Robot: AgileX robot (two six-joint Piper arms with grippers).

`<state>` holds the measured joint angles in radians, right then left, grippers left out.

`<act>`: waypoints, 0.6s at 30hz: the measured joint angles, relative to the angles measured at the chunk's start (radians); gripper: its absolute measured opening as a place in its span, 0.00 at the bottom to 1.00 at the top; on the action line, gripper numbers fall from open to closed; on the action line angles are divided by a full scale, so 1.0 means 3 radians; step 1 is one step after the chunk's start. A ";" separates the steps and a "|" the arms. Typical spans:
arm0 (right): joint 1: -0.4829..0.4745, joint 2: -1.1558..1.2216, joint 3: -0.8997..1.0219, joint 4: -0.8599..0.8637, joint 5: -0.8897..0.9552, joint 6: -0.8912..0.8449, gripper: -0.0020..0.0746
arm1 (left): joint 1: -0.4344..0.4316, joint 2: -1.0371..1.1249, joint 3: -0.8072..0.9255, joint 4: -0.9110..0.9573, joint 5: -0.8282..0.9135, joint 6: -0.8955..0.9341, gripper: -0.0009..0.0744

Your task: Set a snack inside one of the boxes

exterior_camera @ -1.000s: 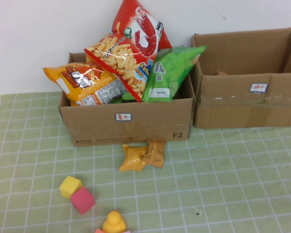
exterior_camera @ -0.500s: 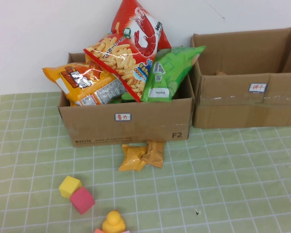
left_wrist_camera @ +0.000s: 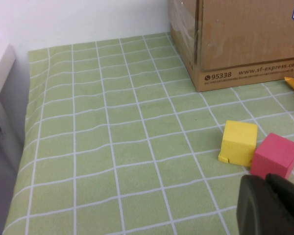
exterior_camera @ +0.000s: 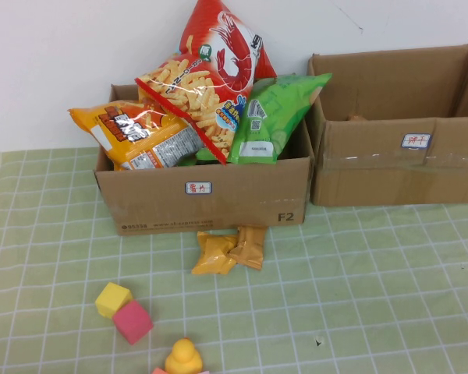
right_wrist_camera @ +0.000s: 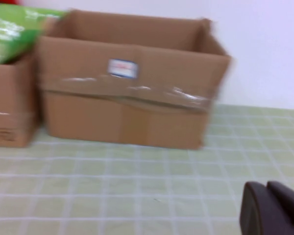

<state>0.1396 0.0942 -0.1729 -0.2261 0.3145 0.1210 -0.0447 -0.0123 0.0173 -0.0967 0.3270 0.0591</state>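
Observation:
Two orange snack packets [exterior_camera: 228, 249] lie on the green checked cloth just in front of the left cardboard box [exterior_camera: 210, 196]. That box holds an orange chip bag [exterior_camera: 136, 136], a red shrimp-cracker bag [exterior_camera: 218, 58] and a green bag [exterior_camera: 274, 117]. The right cardboard box [exterior_camera: 398, 160] stands beside it, and also shows in the right wrist view [right_wrist_camera: 127, 93]. Neither arm shows in the high view. My left gripper [left_wrist_camera: 267, 182] is shut and empty, well above the cloth near the pink cube. My right gripper [right_wrist_camera: 266, 188] is shut and empty, in front of the right box.
A yellow cube [exterior_camera: 112, 299], a pink cube [exterior_camera: 132, 322] and a yellow duck toy [exterior_camera: 184, 357] sit at the front left of the cloth. The cubes also show in the left wrist view, yellow [left_wrist_camera: 239, 143] and pink [left_wrist_camera: 276, 155]. A white wall stands behind the boxes.

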 joint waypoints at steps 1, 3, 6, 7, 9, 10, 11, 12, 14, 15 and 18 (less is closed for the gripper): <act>-0.0118 -0.0059 0.0081 0.0000 -0.0038 -0.0013 0.02 | 0.0000 0.0000 0.0000 0.0000 0.0000 0.0000 0.01; -0.0283 -0.0172 0.0216 0.0032 -0.0069 -0.0025 0.02 | 0.0000 0.0000 0.0000 0.0000 0.0000 0.0000 0.01; -0.0448 -0.0340 0.0565 0.0193 -0.0124 -0.0043 0.02 | 0.0000 0.0000 0.0000 0.0000 0.0000 0.0000 0.01; -0.0456 -0.0340 0.0616 0.0238 -0.0118 -0.0046 0.02 | 0.0000 0.0000 0.0000 0.0000 0.0000 0.0000 0.01; -0.0473 -0.0340 0.0656 0.0375 0.0061 -0.0059 0.02 | 0.0000 -0.0006 0.0000 0.0000 0.0000 0.0000 0.01; -0.0478 -0.0346 0.0649 0.0420 0.0090 -0.0081 0.02 | 0.0000 -0.0006 0.0000 0.0000 0.0000 0.0000 0.01; -0.0478 -0.0346 0.0649 0.0447 0.0097 -0.0116 0.02 | 0.0000 -0.0006 0.0000 0.0000 0.0000 -0.0007 0.01; -0.0478 -0.0346 0.0649 0.0471 0.0097 -0.0164 0.02 | 0.0000 -0.0006 0.0000 0.0000 0.0000 -0.0007 0.01; -0.0478 -0.0346 0.0649 0.0496 0.0097 -0.0254 0.02 | 0.0000 -0.0006 0.0000 0.0000 0.0000 -0.0001 0.01; -0.0478 -0.0346 0.0649 0.0504 0.0097 -0.0286 0.02 | 0.0000 -0.0006 0.0000 0.0000 0.0000 -0.0001 0.01; -0.0478 -0.0346 0.0649 0.0518 0.0097 -0.0345 0.02 | 0.0000 -0.0006 0.0000 0.0000 0.0000 -0.0001 0.01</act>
<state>-0.0038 -0.0096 0.0219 -0.0707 0.3436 0.0174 -0.0447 -0.0142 0.0173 -0.0967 0.3270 0.0589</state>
